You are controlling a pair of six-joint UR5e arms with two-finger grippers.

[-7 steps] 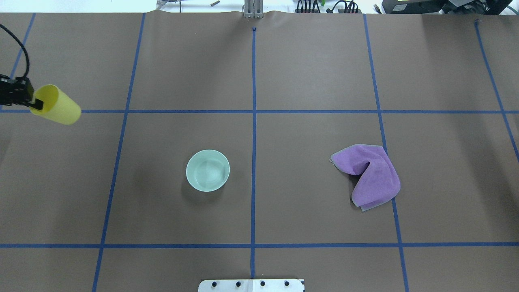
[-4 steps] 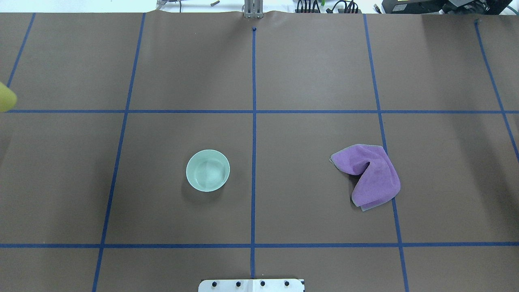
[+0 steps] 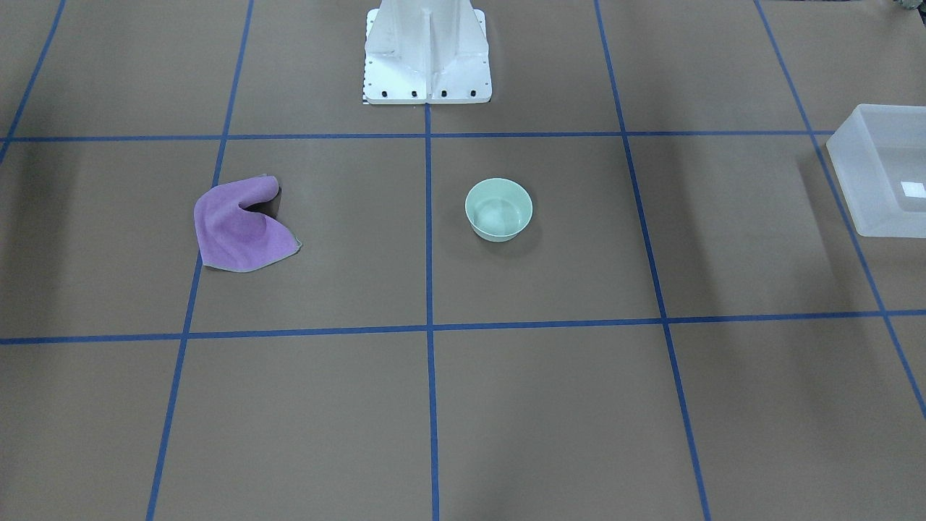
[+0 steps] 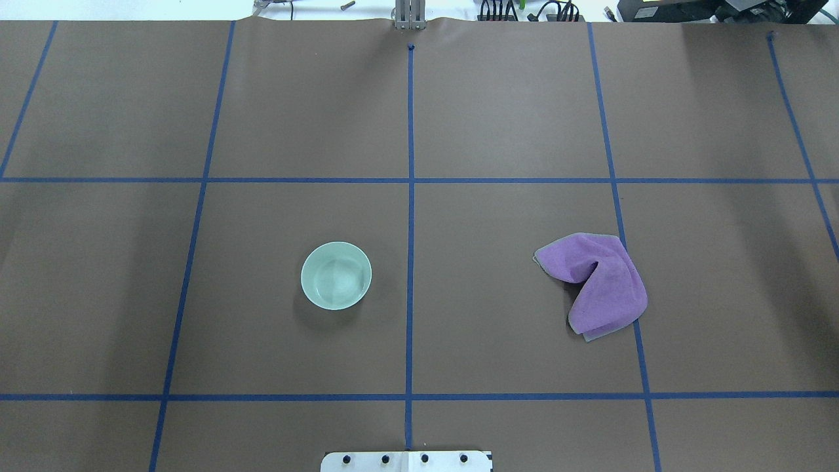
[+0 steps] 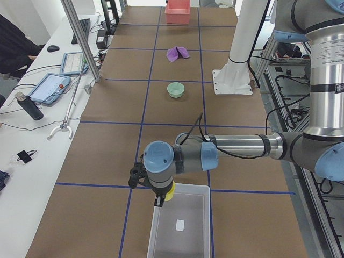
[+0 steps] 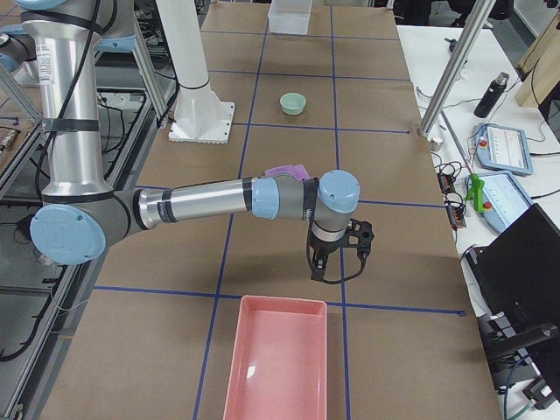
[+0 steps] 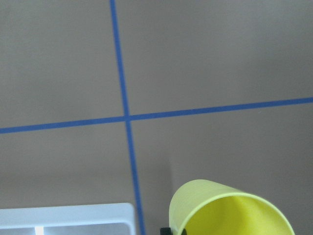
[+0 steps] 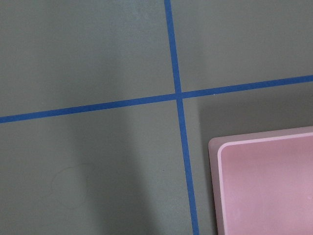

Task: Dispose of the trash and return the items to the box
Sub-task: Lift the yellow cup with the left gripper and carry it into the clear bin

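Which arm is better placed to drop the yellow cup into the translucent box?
Left. The left gripper carries the yellow cup beside a corner of the translucent box. The right gripper hangs far off, beside the pink bin.

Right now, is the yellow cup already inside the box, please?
Not yet: the yellow cup is held in the air beside the box, outside its walls, per the left wrist view.

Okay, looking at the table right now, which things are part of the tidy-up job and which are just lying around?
Part of the job: yellow cup, held by the left hand; translucent white box.

Just lying about, as far as I can tell: mint-green bowl; purple cloth; pink tray.
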